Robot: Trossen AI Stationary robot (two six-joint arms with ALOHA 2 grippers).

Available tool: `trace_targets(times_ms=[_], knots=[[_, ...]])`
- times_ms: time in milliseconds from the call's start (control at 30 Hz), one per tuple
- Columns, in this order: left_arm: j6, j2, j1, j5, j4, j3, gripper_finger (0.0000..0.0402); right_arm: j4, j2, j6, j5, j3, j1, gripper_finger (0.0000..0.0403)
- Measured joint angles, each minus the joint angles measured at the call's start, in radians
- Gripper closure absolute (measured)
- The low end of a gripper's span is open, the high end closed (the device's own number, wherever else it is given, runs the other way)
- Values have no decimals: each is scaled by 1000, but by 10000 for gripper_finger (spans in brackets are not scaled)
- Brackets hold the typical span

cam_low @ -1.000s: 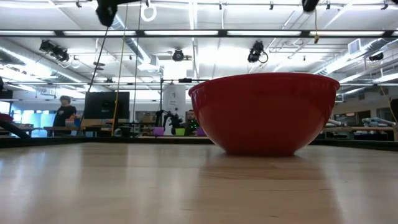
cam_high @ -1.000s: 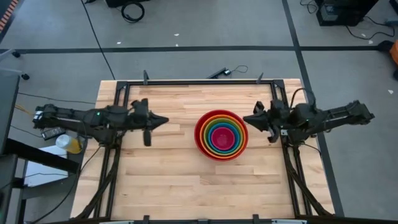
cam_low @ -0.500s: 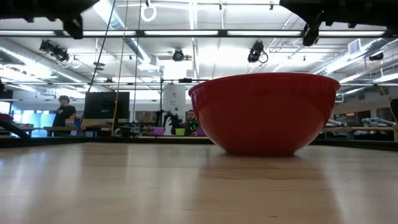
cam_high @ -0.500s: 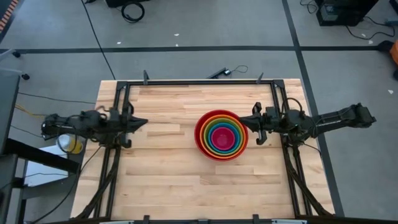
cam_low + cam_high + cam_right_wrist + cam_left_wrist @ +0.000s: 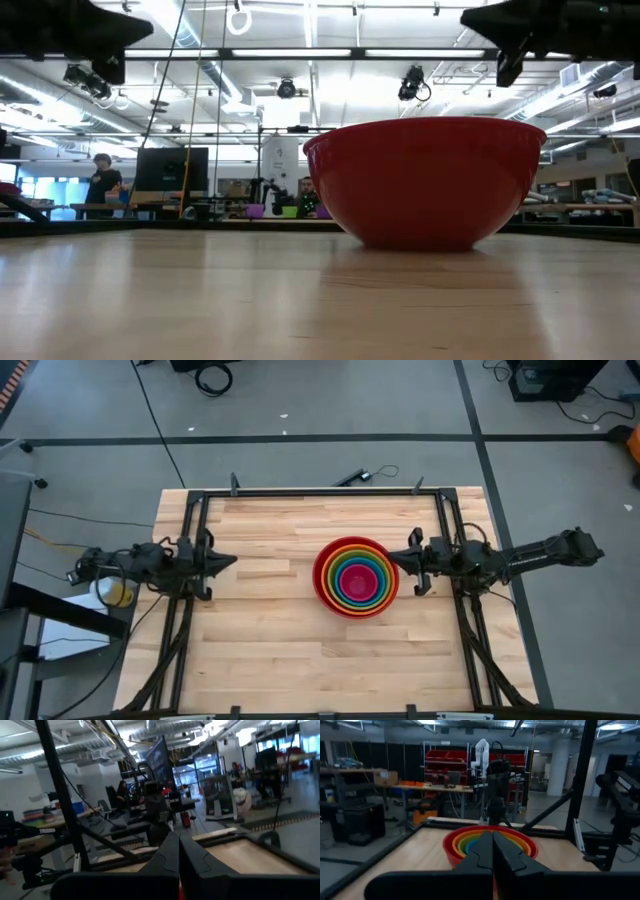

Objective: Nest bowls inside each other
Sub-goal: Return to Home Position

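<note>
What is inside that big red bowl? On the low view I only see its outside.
Observer: Five smaller ones nest in the red bowl: the orange bowl, yellow bowl, green bowl, blue bowl, and the pink bowl in the middle.
Operator: Where are the arms' claws?
Observer: The left gripper hangs shut over the left side of the table, well apart from the red bowl.
Operator: And the other?
Observer: The right gripper, shut and empty, hangs by the red bowl's right edge.

Dark left arm (image 5: 140, 561), dark right arm (image 5: 520, 556); black tapered fingers (image 5: 481, 851).
</note>
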Motion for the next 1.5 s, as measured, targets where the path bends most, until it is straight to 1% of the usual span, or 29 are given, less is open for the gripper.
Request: trace_targets(times_ms=[100,233,300,367,433,533,667,733,933,1033,1100,1200,1367,1500], knots=[[33,0,2,-9,-73,53,401,-97,-100,-29,-2,0,-16,402],[63,-1,2,-18,-222,134,401,-301,-255,-29,19,0,-36,402],[69,0,2,-26,-250,142,401,-365,-307,-31,46,0,-47,402],[74,0,2,-48,-249,136,401,-399,-335,-32,51,-1,-60,402],[73,-1,3,-77,-247,116,401,-398,-350,-25,39,-13,-67,403],[55,0,3,-91,-229,71,401,-383,-356,11,24,-49,-68,403],[29,0,3,-89,-161,27,401,-256,-341,65,17,-112,-68,403],[36,0,3,-89,-126,11,401,-222,-338,76,2,-135,-68,403],[21,0,3,-88,-94,-27,401,-229,-351,68,-32,-138,-69,403],[16,0,3,-87,-11,-51,401,-257,-378,67,-53,-138,-69,403],[14,0,3,-86,14,-50,401,-299,-408,67,-55,-138,-69,403],[14,0,2,-86,-31,-10,401,-340,-459,78,-51,-138,-71,403],[25,0,2,-86,-203,83,401,-393,-544,68,-55,-138,-72,402],[38,0,2,-86,-248,120,401,-496,-608,63,-54,-138,-72,402]])
